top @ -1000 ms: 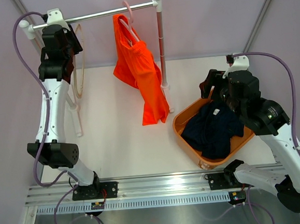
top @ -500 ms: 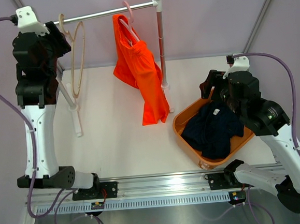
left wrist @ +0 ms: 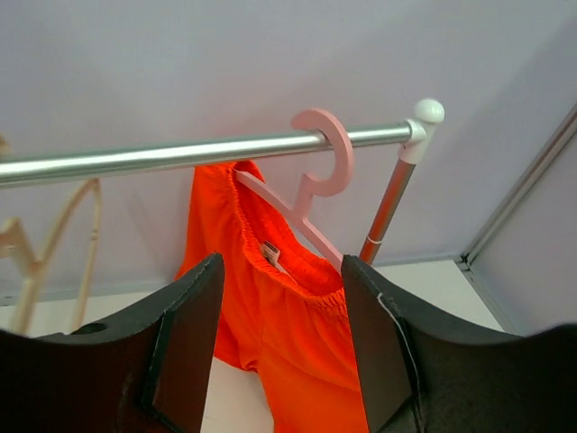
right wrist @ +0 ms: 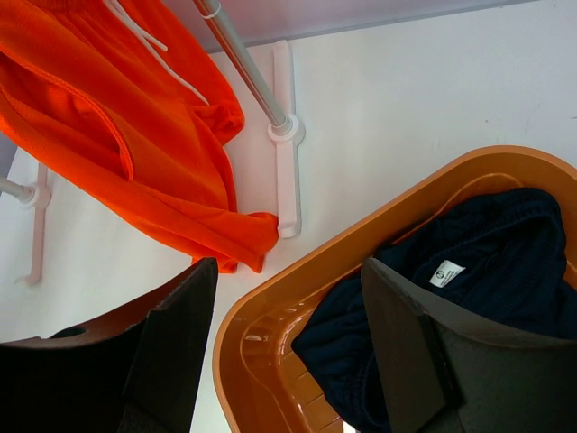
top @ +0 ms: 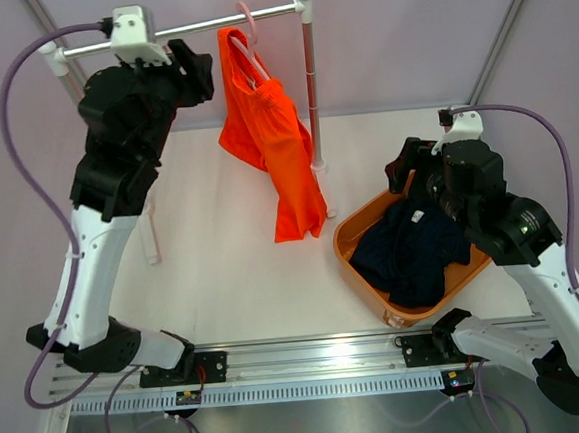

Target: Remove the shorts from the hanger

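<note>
The orange shorts (top: 269,143) hang limp from a pink hanger (top: 249,41) on the metal rail (top: 204,25). In the left wrist view the orange shorts (left wrist: 297,334) and the pink hanger (left wrist: 315,180) are straight ahead. My left gripper (top: 198,78) is open and empty, raised just left of the shorts; in its own view it (left wrist: 281,347) frames them without touching. The navy shorts (top: 413,252) lie in the orange basket (top: 355,221). My right gripper (top: 411,167) is open and empty above the basket's far-left rim, as its own view (right wrist: 288,352) shows.
The rack's right post (top: 311,84) stands beside the shorts, its white foot (right wrist: 284,144) on the table next to the basket (right wrist: 270,334). An empty cream hanger (left wrist: 36,244) hangs at the rail's left end. Purple walls close the back and sides.
My left arm has swung right along the rail, from the rack's left end to just beside the orange shorts. The right arm has not moved.
</note>
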`<action>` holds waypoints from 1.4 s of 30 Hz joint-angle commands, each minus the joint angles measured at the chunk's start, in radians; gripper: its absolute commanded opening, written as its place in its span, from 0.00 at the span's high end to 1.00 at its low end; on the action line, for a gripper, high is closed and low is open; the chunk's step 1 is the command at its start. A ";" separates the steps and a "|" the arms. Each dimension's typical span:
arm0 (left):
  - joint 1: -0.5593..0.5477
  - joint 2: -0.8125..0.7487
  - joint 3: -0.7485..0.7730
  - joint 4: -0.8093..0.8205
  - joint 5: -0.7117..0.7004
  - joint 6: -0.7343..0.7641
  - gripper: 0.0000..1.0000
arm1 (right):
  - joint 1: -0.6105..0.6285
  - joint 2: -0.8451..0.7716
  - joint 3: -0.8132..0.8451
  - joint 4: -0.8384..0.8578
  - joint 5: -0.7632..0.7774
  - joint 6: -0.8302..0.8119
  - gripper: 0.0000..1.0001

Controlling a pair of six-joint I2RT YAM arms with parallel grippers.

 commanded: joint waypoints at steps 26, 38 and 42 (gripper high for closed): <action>-0.067 0.488 0.131 0.300 -0.156 -0.015 0.29 | -0.005 -0.086 -0.040 -0.070 0.039 0.011 0.26; -0.067 0.503 0.131 0.291 -0.251 0.014 0.56 | -0.005 -0.091 -0.077 -0.057 0.037 0.004 0.26; -0.067 0.474 0.120 0.274 -0.263 0.039 0.74 | -0.005 -0.091 -0.084 -0.049 0.028 0.005 0.26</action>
